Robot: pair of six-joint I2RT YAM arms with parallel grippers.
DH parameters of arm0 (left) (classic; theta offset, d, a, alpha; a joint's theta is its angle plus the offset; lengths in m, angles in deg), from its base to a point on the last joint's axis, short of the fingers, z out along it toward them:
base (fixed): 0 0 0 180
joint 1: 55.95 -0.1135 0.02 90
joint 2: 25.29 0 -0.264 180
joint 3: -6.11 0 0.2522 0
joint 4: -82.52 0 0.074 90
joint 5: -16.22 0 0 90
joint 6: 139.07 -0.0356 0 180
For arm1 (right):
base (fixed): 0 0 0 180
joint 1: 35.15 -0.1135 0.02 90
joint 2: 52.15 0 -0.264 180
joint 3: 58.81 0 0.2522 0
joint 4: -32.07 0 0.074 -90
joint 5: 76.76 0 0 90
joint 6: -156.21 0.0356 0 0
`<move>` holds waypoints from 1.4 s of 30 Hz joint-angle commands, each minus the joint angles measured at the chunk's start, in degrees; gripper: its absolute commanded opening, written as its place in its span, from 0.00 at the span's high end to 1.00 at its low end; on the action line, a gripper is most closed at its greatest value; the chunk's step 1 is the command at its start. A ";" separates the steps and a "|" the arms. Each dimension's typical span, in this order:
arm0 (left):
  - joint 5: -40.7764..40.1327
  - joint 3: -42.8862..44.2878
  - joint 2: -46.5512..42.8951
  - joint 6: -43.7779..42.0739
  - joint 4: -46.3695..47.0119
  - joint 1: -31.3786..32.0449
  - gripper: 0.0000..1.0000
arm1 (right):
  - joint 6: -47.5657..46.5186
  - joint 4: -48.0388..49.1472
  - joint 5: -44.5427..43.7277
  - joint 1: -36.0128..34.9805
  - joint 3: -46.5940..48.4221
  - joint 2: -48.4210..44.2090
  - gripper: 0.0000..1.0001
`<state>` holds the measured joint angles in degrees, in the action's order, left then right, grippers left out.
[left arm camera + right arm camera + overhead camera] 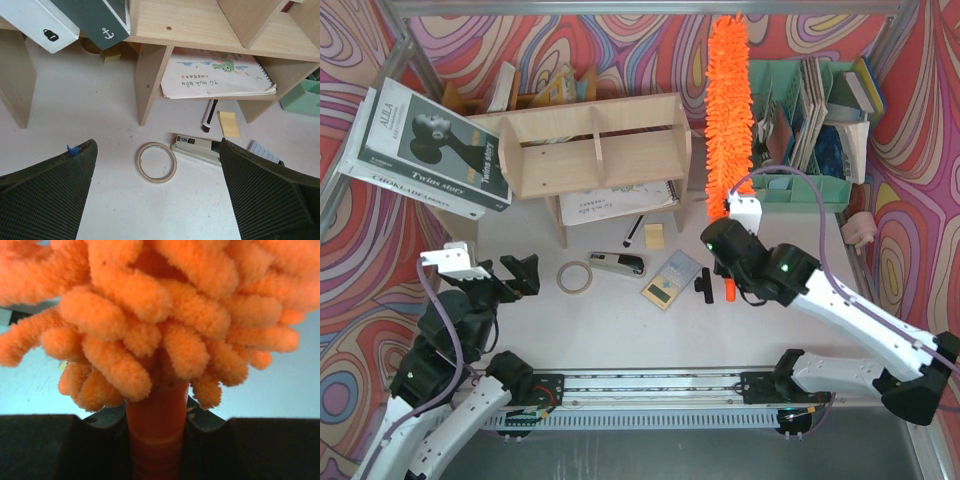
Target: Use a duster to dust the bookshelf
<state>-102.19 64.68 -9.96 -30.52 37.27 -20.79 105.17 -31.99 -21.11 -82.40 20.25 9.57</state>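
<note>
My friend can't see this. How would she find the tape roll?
Start at the wide wooden bookshelf. On the table in front of it, just left of the stapler, lies the tape roll. It is the only pale flat ring there.

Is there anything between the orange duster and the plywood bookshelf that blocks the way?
Nothing visible does. The duster, held at its handle by the right gripper, stands just right of the bookshelf, with a small gap between them in the top view. Books stacked flat cover the left end of the shelf top.
</note>
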 commanded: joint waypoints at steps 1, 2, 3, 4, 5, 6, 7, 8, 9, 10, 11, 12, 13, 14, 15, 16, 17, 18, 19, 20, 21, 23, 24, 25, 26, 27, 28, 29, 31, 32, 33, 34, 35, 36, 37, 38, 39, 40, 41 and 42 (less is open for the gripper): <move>2.01 0.24 0.57 -2.04 2.79 -0.26 0.02 | -11.32 9.94 7.40 6.83 -1.03 3.31 1.00; 1.45 0.00 0.39 -1.91 2.67 -0.26 0.02 | -12.47 10.76 7.79 7.45 -1.66 3.88 1.00; 0.72 -0.26 0.07 -1.73 2.63 -0.26 0.02 | -13.00 11.47 7.22 7.73 -2.13 4.81 1.00; -0.34 -0.60 -0.30 -1.56 2.58 -0.26 0.02 | -13.63 12.05 6.77 7.77 -2.63 5.38 1.00; -1.37 -0.89 -0.57 -1.32 2.58 -0.25 0.02 | -14.39 12.74 6.85 7.78 -3.10 6.03 1.00; -2.21 -1.03 -0.72 -1.16 2.49 -0.26 0.02 | -14.78 13.25 6.94 7.85 -3.37 6.82 1.00; -2.54 -1.09 -0.83 -1.17 2.53 -0.24 0.02 | -14.87 13.43 7.02 7.82 -3.42 7.45 1.00; -2.68 -1.20 -0.89 -1.29 2.72 -0.26 0.02 | -15.14 13.95 7.68 7.86 -3.61 7.95 1.00; -2.78 -1.34 -0.77 -1.32 2.88 -0.25 0.02 | -15.33 14.89 8.35 7.87 -4.12 8.06 1.00; -2.80 -1.44 -0.52 -1.43 3.06 -0.26 0.02 | -15.18 15.82 9.04 7.87 -4.68 7.95 1.00; -2.80 -1.46 -0.12 -1.56 3.23 -0.26 0.02 | -15.15 16.77 10.06 7.87 -5.37 7.78 1.00; -2.92 -1.42 0.32 -1.65 3.36 -0.26 0.02 | -14.96 17.73 11.28 7.87 -6.07 7.61 1.00; -2.97 -1.39 0.80 -1.73 3.50 -0.25 0.02 | -14.69 18.67 12.54 7.85 -6.76 7.62 1.00; -3.01 -1.35 1.32 -1.82 3.60 -0.26 0.02 | -14.10 18.99 13.00 7.87 -6.98 7.87 1.00; -2.98 -1.33 1.89 -1.84 3.55 -0.33 0.02 | -13.71 18.87 12.97 7.84 -7.21 8.33 1.00; -2.89 -1.24 2.26 -1.78 3.47 -0.35 0.02 | -13.51 18.84 12.77 7.84 -7.65 8.73 1.00; -2.77 -1.18 2.66 -1.70 3.38 -0.31 0.02 | -13.55 19.03 12.57 7.79 -8.17 9.10 1.00; -2.60 -1.14 2.92 -1.59 3.35 -0.40 0.02 | -13.26 19.03 12.59 7.84 -8.64 9.51 1.00; -2.54 -1.14 3.02 -1.54 3.28 -0.44 0.02 | -12.84 18.83 12.89 7.82 -9.05 9.93 1.00; -2.60 -1.14 2.99 -1.50 3.27 -0.46 0.02 | -12.51 18.79 13.27 7.84 -9.67 10.22 1.00; -2.81 -1.17 2.79 -1.42 3.34 -0.52 0.02 | -12.19 19.07 13.73 7.81 -10.62 10.34 1.00; -3.24 -1.39 2.34 -1.29 3.45 -0.63 0.02 | -11.57 19.95 14.65 7.84 -12.77 10.25 1.00; -3.31 -1.47 2.13 -1.24 3.47 -0.76 0.02 | -11.14 20.57 15.09 7.80 -14.17 9.89 1.00; -3.32 -1.56 1.85 -1.23 3.52 -0.85 0.02 | -10.70 21.08 15.51 7.83 -15.48 9.63 1.00; -3.33 -1.62 1.70 -1.23 3.58 -0.92 0.02 | -10.17 21.54 15.74 7.85 -16.77 9.53 1.00; -3.33 -1.66 1.49 -1.11 3.54 -0.96 0.02 | -9.46 21.85 15.97 7.80 -18.03 9.42 1.00; -3.33 -1.62 1.34 -1.06 3.56 -0.97 0.02 | -8.92 22.30 16.26 7.83 -19.29 9.37 1.00; -3.28 -1.60 1.17 -1.00 3.54 -1.04 0.02 | -8.15 22.88 16.51 7.80 -20.53 9.59 1.00; -3.32 -1.66 0.81 -0.81 3.47 -1.06 0.02 | -7.32 23.72 16.55 7.81 -22.49 10.08 1.00; -3.37 -1.66 0.57 -0.72 3.49 -1.08 0.02 | -6.95 24.05 16.24 7.82 -23.18 10.29 1.00; -3.39 -1.66 0.39 -0.64 3.40 -1.13 0.02 | -6.73 24.42 15.81 7.86 -23.57 10.45 1.00; -3.41 -1.74 0.20 -0.62 3.40 -1.08 0.01 | -6.77 24.44 15.38 7.79 -23.52 10.48 1.00; -3.49 -1.80 -0.01 -0.54 3.32 -1.13 0.02 | -6.77 24.10 14.91 7.83 -22.79 10.34 1.00; -3.62 -1.82 -0.11 -0.41 3.25 -1.14 0.02 | -7.22 23.73 14.62 7.80 -21.74 9.86 1.00; -3.71 -1.84 -0.26 -0.29 3.07 -1.14 0.02 | -7.88 23.39 14.49 7.84 -20.46 9.30 1.00; -3.73 -1.79 -0.36 -0.19 2.97 -1.14 0.02 | -8.56 22.78 14.25 7.85 -19.06 8.62 1.00; -3.76 -1.83 -0.31 -0.18 2.93 -1.14 0.02 | -9.08 21.61 13.77 7.86 -17.50 8.06 1.00; -3.81 -1.83 -0.32 -0.18 2.92 -1.10 0.02 | -9.92 20.84 13.13 7.86 -15.86 7.53 1.00; -3.90 -1.84 -0.38 -0.18 2.93 -1.14 0.02 | -10.52 20.12 12.24 7.79 -14.06 6.98 1.00; -3.94 -1.77 -0.31 -0.18 2.86 -1.14 0.02 | -11.09 19.59 11.44 7.79 -12.81 6.60 1.00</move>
<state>-105.14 63.64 -9.59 -31.27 39.09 -21.55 96.58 -13.24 -4.74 -74.24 0.27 19.84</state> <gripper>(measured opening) 0.984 0.330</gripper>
